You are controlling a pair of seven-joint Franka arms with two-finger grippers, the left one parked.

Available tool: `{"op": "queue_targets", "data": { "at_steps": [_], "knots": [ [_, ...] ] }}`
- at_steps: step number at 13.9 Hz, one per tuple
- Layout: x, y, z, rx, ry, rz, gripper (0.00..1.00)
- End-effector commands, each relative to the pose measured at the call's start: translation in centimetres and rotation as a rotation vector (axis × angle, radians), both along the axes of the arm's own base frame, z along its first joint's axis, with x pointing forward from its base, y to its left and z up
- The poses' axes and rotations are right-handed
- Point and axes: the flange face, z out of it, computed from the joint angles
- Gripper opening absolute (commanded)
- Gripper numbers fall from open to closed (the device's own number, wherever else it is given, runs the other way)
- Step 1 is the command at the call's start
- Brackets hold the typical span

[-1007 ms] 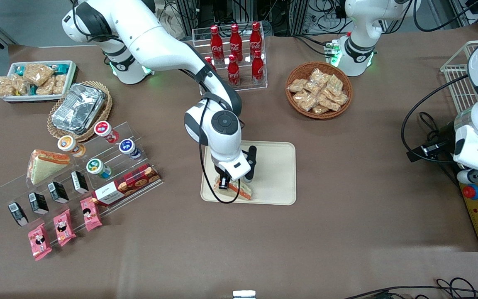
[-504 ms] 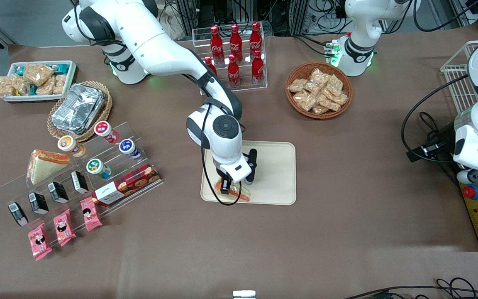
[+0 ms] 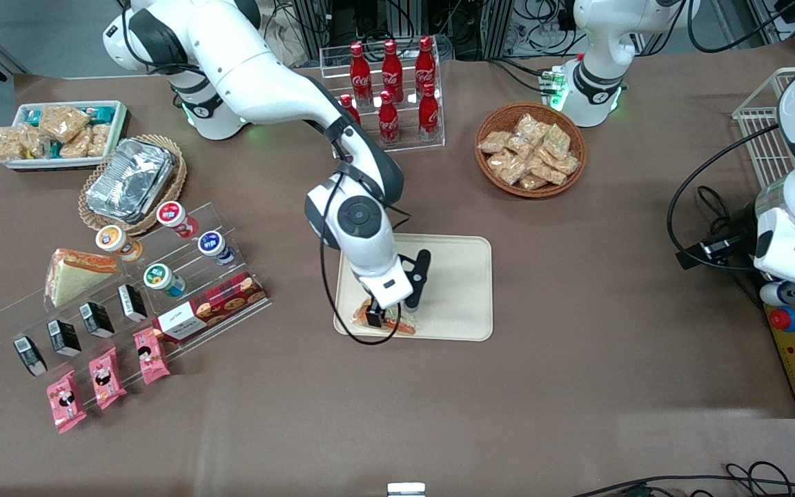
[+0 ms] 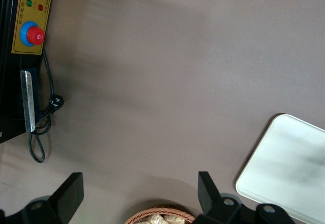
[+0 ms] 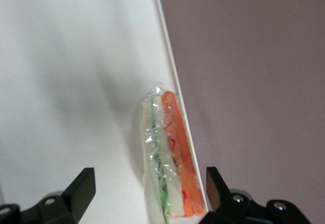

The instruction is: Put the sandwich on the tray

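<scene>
Sandwich (image 5: 170, 158): lies on the tray (image 3: 459, 290), along the rim nearest the front camera.
Gripper (image 3: 387, 319): I see it just above the sandwich, fingers (image 5: 76, 191) spread, holding nothing.
Handling: I judge it light, soft, slippery in its wrap; best pinched across the bread faces.
Count: two sandwiches, the spare one (image 3: 74, 274) toward the working arm's end of the tabletop (image 3: 577, 386); two trays.

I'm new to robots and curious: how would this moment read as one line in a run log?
step: release | gripper: open, just above sandwich | sandwich: on tray, by its rim nearest the front camera | next: likely retreat
</scene>
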Motion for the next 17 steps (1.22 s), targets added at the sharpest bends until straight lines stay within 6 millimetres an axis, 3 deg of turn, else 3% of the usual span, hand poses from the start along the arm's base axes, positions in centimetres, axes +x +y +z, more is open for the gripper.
{"op": "queue_targets", "data": {
  "at_steps": [1, 3, 7, 10, 12, 16, 17],
  "knots": [
    [1.7, -3.3, 4.8, 0.03, 0.021, -0.082, 0.97],
    [3.8, -7.9, 8.6, 0.043, 0.033, -0.21, 0.97],
    [7.4, -19.2, 14.0, 0.053, 0.096, -0.466, 0.97],
    [8.5, -26.8, 18.6, 0.078, 0.092, -0.654, 0.97],
    [8.4, -30.4, 21.4, 0.09, 0.08, -0.81, 0.97],
    [8.7, -35.6, 23.9, 0.096, 0.045, -0.896, 0.98],
    [8.5, -37.8, 24.9, 0.106, 0.05, -0.93, 0.98]
  ]
}}
